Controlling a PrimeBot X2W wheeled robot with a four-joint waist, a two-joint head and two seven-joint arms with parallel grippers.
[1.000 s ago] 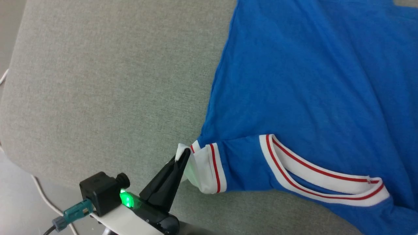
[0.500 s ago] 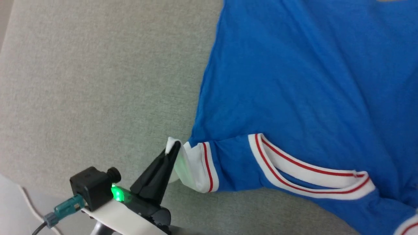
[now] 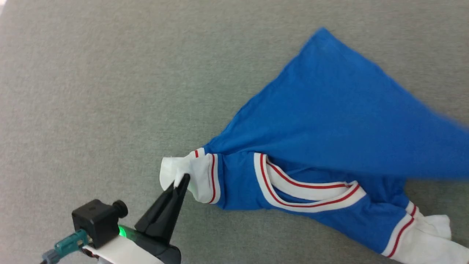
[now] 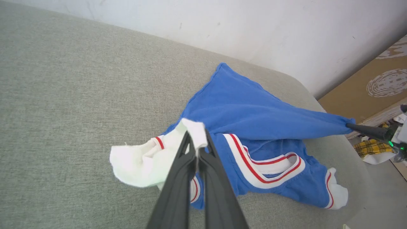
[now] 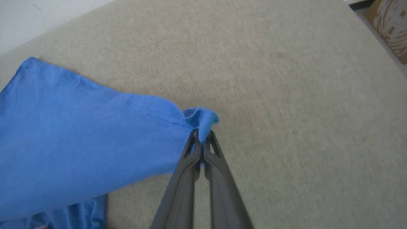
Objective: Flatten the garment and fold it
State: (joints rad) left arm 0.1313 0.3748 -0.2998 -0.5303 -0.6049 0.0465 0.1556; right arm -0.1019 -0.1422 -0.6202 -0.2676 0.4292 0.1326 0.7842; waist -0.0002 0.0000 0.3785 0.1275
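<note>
- Noting the shirt [image 3: 322, 110] on the grey cushion [image 3: 91, 91], right of centre in the head view. Its blue body is drawn out into a taut triangle.
- We find the left gripper [image 3: 184, 179] clenched on the white end of one sleeve [image 3: 169, 172]. In the left wrist view the cloth bunches over the fingertips and the loose part of that sleeve end sags toward the cushion.
- We find the right gripper [image 5: 201, 135] pinched tight on a blue corner of the hem, with a small fold of cloth poking up past its tips. The cushion shows beneath it.
- From the left wrist view we see the blue sheet stretched in a straight line from that pinch back to the shirt, lifted off the layer below.
- The collar [image 3: 311, 207], striped red and white, lies open on the cushion between the sleeves, just under the lifted blue edge.
- The second sleeve [image 3: 428, 238] lies loose at the lower right of the head view, white end on the cushion.
- The shirt's far corner rests on the cushion, toward the pale wall [image 4: 222, 25].
- Cardboard [image 4: 365, 92] and a plaid cloth [image 4: 373, 148] sit past the cushion's end.
- We note blur along the blue's right edge in the head view.
</note>
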